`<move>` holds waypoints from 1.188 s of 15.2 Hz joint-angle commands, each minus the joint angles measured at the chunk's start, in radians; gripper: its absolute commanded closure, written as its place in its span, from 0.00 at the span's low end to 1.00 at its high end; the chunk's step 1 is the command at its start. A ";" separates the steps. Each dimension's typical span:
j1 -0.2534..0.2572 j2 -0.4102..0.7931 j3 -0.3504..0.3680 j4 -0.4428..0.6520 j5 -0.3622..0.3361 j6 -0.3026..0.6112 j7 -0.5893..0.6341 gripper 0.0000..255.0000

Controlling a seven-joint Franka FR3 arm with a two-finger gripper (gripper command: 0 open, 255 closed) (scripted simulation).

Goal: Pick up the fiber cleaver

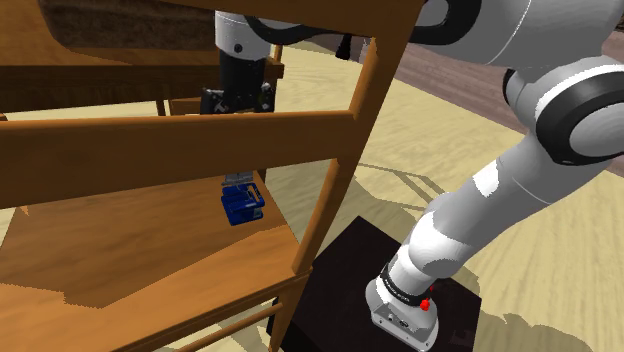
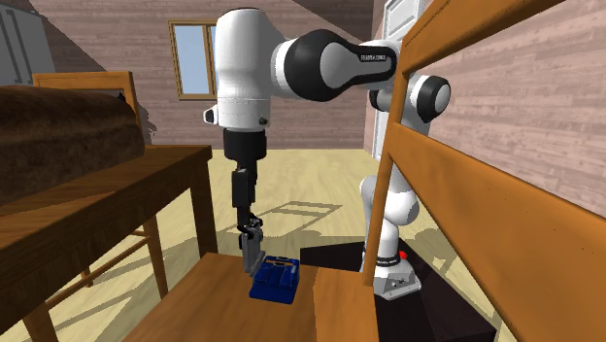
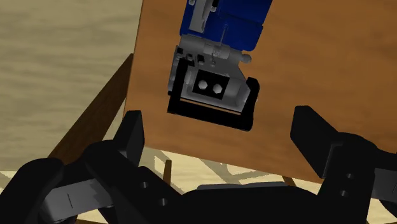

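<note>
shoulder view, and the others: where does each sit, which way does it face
Shoulder view: beside the black box stand, looking through a brown wooden chair's back at the blue-and-grey fiber cleaver; white arm shows.
Second exterior view: low by the chair, facing the arm and black gripper.
Wrist view: on the hand, looking down; open fingers show.
All share the cleaver on the seat.
</note>
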 commanded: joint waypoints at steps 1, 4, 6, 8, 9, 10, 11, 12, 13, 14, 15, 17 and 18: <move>0.001 0.001 0.002 -0.026 0.000 0.027 0.003 0.00; 0.002 -0.002 0.004 -0.069 0.002 0.067 0.002 0.00; 0.003 -0.002 0.005 -0.090 0.003 0.088 0.002 0.00; 0.003 -0.003 0.005 -0.090 0.003 0.088 0.002 1.00; 0.003 -0.003 0.005 -0.090 0.003 0.088 0.002 1.00; 0.003 -0.002 0.005 -0.090 0.003 0.088 0.002 1.00; 0.003 -0.003 0.005 -0.090 0.003 0.088 0.002 1.00; 0.003 -0.002 0.005 -0.090 0.003 0.088 0.002 1.00; 0.003 -0.003 0.005 -0.090 0.003 0.088 0.002 1.00; 0.003 -0.003 0.005 -0.090 0.003 0.088 0.002 1.00; 0.003 -0.003 0.005 -0.090 0.003 0.088 0.002 1.00; 0.003 -0.002 0.005 -0.090 0.003 0.088 0.002 1.00; 0.003 -0.002 0.005 -0.077 0.002 0.075 0.002 1.00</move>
